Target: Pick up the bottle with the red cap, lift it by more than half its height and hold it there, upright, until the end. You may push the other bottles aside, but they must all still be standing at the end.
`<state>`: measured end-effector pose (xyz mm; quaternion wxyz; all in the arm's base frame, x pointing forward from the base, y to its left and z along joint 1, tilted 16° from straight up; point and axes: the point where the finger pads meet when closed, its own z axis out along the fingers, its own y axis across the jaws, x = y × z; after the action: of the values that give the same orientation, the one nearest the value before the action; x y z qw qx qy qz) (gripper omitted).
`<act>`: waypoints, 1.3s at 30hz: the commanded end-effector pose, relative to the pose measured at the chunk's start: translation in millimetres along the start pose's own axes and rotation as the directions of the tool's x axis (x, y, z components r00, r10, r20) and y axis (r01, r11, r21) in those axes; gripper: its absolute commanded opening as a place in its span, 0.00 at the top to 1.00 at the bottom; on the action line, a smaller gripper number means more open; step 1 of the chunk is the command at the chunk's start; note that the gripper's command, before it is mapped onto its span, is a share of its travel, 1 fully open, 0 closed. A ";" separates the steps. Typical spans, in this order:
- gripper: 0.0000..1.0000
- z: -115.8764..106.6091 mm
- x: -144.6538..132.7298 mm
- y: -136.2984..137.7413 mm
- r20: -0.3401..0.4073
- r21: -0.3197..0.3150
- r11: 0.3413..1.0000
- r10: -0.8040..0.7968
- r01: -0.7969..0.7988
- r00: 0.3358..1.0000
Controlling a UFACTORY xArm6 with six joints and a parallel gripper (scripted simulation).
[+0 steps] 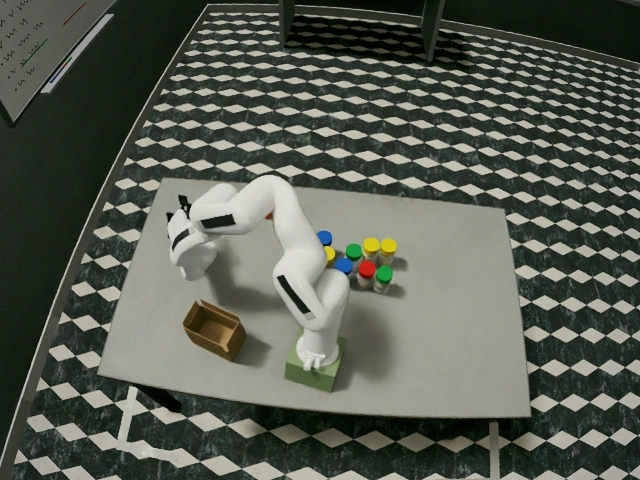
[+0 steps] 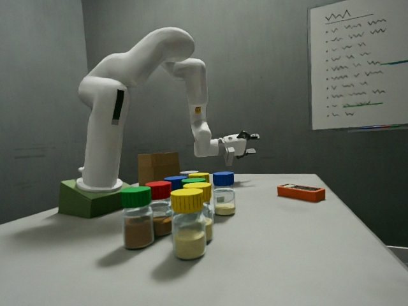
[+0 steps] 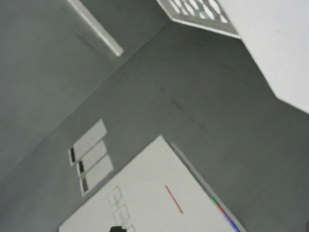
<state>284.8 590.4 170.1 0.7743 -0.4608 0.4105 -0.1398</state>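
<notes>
The red-capped bottle (image 1: 366, 274) stands upright on the grey table inside a tight cluster of bottles; it also shows in the exterior view (image 2: 159, 207), behind the green-capped bottle (image 2: 136, 216). Bottles with blue (image 1: 343, 266), green (image 1: 383, 279) and yellow (image 1: 371, 246) caps stand around it, all upright. My gripper (image 2: 252, 143) is open and empty, held level above the table, far from the cluster; it also shows in the top view (image 1: 174, 208). The wrist view shows only the wall and a whiteboard, no bottles.
An open cardboard box (image 1: 214, 329) stands near the arm's green base (image 1: 309, 366). An orange tray (image 2: 300, 192) lies at the table's far side. The arm's links partly hide the blue-capped (image 1: 324, 237) and yellow-capped (image 1: 329, 254) bottles at the cluster's back.
</notes>
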 end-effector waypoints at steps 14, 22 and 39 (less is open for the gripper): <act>0.00 0.9 -1.8 -1.3 0.002 0.003 1.000 0.003 -0.003 1.000; 0.21 22.4 45.9 -64.9 -0.180 0.104 0.993 -0.038 0.057 0.983; 0.21 37.6 134.3 -179.8 -0.515 0.230 0.956 -0.040 0.183 0.856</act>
<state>399.7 480.8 237.4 0.7159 -0.3579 0.5129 -0.3104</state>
